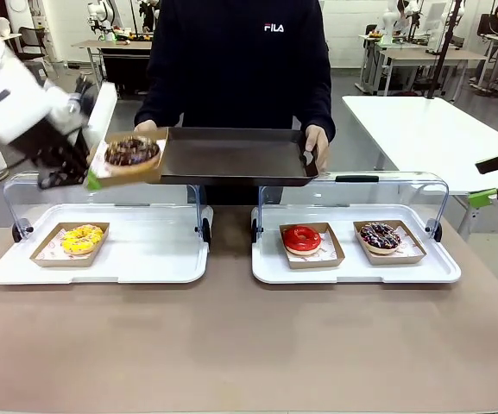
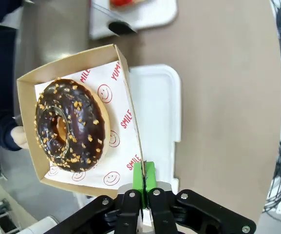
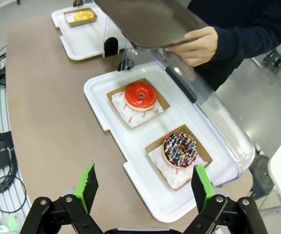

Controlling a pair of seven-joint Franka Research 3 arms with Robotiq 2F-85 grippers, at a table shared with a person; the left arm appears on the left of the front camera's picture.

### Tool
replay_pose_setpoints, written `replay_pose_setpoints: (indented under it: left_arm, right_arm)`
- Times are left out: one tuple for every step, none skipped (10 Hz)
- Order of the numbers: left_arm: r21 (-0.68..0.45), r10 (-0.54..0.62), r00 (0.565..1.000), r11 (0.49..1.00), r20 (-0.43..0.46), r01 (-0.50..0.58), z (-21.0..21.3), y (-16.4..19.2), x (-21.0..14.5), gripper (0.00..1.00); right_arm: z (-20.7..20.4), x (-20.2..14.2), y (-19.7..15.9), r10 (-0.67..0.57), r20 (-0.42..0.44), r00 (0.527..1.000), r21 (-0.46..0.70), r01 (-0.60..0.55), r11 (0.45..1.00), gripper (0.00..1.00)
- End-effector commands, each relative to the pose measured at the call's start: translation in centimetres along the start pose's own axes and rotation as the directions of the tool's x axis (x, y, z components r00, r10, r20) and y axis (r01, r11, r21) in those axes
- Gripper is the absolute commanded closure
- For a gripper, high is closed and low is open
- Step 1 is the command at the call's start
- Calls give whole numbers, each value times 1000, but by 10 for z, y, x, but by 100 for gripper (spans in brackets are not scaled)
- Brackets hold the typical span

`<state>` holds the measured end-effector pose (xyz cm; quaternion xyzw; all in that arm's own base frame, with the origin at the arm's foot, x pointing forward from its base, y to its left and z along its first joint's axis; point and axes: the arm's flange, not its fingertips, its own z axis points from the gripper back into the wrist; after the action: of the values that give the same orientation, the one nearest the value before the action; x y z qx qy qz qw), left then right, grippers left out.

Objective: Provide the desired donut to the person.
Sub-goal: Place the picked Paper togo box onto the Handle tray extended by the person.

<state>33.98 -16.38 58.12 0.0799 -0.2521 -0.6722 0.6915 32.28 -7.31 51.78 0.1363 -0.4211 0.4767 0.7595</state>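
A chocolate donut with nut crumbs point(image 1: 131, 152) point(image 2: 70, 125) lies in a brown cardboard tray point(image 2: 125, 83). My left gripper point(image 1: 91, 179) point(image 2: 143, 176) is shut on that tray's rim and holds it in the air, above the left white tray, at the left end of the dark metal tray point(image 1: 231, 155). The person point(image 1: 240, 60) in a navy sweatshirt holds the dark tray with both hands over the far table edge. My right gripper point(image 1: 490, 197) point(image 3: 145, 186) stands open at the right, above the sprinkled donut's end of the right white tray.
The left white tray point(image 1: 102, 259) holds a yellow donut point(image 1: 80, 239). The right white tray point(image 1: 352, 269) point(image 3: 106, 117) holds a red donut point(image 1: 302, 239) point(image 3: 140, 96) and a chocolate sprinkled donut point(image 1: 380, 235) point(image 3: 180, 149). Both clear lids stand raised. A white table point(image 1: 430, 129) lies at the far right.
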Motion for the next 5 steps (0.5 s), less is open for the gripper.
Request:
replay_pose_setpoints:
  left_arm:
    - [-8,86,995,996,58,-85,0,50,35,98]
    - [-22,110,992,994,70,-108,-3,73,45,98]
    - [-18,144,989,989,37,-144,-16,104,54,98]
    - [-15,161,987,987,-1,-161,-27,123,56,98]
    - [-24,140,989,990,-38,-141,-42,140,56,98]
  right_arm:
    - [-2,0,-1,-1,22,1000,7,1,1000,0]
    - [-2,0,-1,-1,22,1000,7,1,1000,0]
    - [-2,0,-1,-1,22,1000,7,1,1000,0]
    - [-2,0,-1,-1,22,1000,7,1,1000,0]
    - [-2,0,-1,-1,22,1000,7,1,1000,0]
